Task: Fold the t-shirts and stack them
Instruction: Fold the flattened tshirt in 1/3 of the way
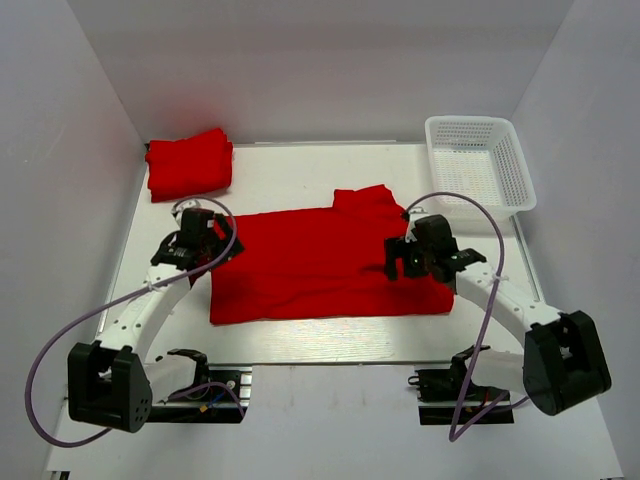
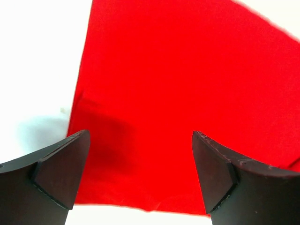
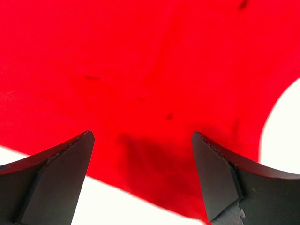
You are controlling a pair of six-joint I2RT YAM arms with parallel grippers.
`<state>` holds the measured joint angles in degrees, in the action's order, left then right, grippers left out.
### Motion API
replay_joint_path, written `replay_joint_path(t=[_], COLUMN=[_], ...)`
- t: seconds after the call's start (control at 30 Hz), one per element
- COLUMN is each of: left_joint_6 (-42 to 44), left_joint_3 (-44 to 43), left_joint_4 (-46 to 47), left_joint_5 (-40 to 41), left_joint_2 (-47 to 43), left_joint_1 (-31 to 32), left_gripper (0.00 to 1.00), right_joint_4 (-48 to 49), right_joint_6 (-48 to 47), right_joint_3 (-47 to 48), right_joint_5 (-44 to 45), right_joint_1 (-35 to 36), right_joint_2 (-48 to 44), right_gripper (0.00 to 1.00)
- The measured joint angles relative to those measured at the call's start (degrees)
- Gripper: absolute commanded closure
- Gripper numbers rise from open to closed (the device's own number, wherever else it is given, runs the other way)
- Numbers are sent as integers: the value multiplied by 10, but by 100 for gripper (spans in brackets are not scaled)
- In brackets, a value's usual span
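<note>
A red t-shirt (image 1: 320, 262) lies spread flat in the middle of the table, partly folded, one sleeve sticking out at its far edge. A folded red t-shirt (image 1: 189, 162) lies at the far left corner. My left gripper (image 1: 205, 240) is open and empty above the spread shirt's left edge; the cloth (image 2: 187, 93) fills its wrist view. My right gripper (image 1: 405, 258) is open and empty above the shirt's right end; the cloth (image 3: 140, 84) shows between its fingers, apart from them.
A white mesh basket (image 1: 478, 160) stands at the far right corner. White walls close in the table at left, right and back. Purple cables loop from both arms.
</note>
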<state>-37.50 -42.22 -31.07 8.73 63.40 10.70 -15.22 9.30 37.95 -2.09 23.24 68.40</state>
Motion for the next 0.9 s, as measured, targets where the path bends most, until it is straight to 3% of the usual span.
replay_joint_path(t=[0.3, 0.47, 0.7, 0.73, 0.77, 0.8, 0.87, 0.9], left_joint_6=[0, 0, 0, 0, 0, 0, 0, 0], left_joint_3=[-52, -51, -52, -52, -52, -52, -52, -52], left_joint_4=[1, 6, 15, 15, 16, 16, 16, 16], left_joint_5=[54, 55, 54, 54, 54, 54, 54, 54], left_joint_2=[37, 43, 79, 85, 91, 96, 106, 110], left_joint_1=[-1, -1, -1, -1, -1, -1, -1, -1], left_gripper=[1, 1, 1, 1, 1, 1, 1, 1], right_joint_4=[1, 4, 35, 37, 38, 39, 46, 50], right_joint_6=[-43, -49, -38, -35, -34, -34, -26, -19], right_joint_3=[10, 22, 39, 44, 50, 56, 64, 69], right_joint_5=[151, 196, 217, 219, 221, 224, 228, 230], right_joint_1=[58, 80, 85, 84, 84, 84, 84, 84], right_joint_2=[84, 134, 157, 163, 170, 177, 187, 191], right_gripper=[10, 16, 33, 41, 57, 84, 97, 99])
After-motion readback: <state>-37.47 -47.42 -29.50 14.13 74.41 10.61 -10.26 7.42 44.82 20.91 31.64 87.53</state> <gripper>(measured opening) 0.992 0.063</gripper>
